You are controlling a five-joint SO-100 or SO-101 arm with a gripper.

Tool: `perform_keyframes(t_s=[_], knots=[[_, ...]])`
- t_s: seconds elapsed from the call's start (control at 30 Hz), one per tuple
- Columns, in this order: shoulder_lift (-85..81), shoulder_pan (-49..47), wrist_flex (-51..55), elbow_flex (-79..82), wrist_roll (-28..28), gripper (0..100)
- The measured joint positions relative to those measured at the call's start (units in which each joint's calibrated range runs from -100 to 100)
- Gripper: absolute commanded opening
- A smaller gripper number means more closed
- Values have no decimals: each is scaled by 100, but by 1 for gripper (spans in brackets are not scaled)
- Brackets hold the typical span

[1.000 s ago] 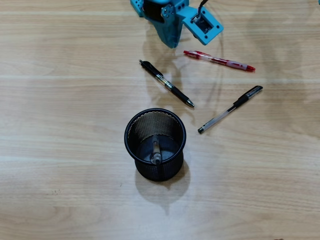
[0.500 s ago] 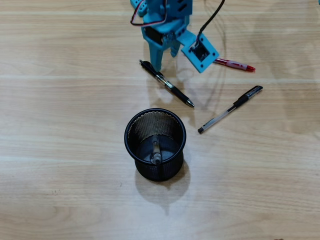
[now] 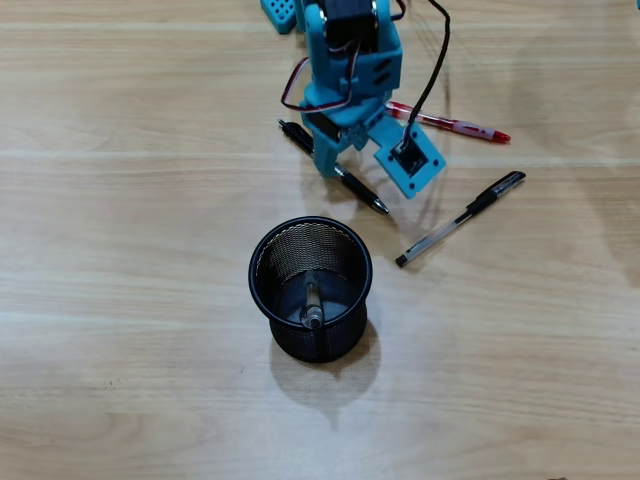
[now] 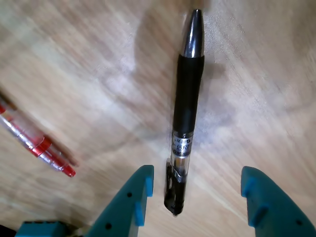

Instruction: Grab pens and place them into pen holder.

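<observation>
Currently on the approach-to-grasp step; wrist view left to right: red pen (image 4: 37, 143) at 9 o'clock, then gripper (image 4: 195, 197) partly open and empty, straddling the black pen (image 4: 186, 116); next: drop lower, close on barrel; label print unreadable; pen holder (image 3: 310, 290) at 6 o'clock overhead, one pen inside.

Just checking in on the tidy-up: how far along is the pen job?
One pen already lies inside the pen holder. In hand: the open gripper straddles the black pen, which lies on the table, not yet gripped. Left after that: the red pen and the clear pen with black cap, both on the wood.
</observation>
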Motion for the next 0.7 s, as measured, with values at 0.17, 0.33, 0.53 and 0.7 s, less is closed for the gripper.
perform_keyframes(t_s=[0.17, 0.33, 0.53, 0.7], knots=[[399, -200, -259, 0, -94, 21], [722, -172, -483, 0, -151, 21], [918, -210, -483, -9, -244, 21], [1020, -162, -492, -98, -239, 11]])
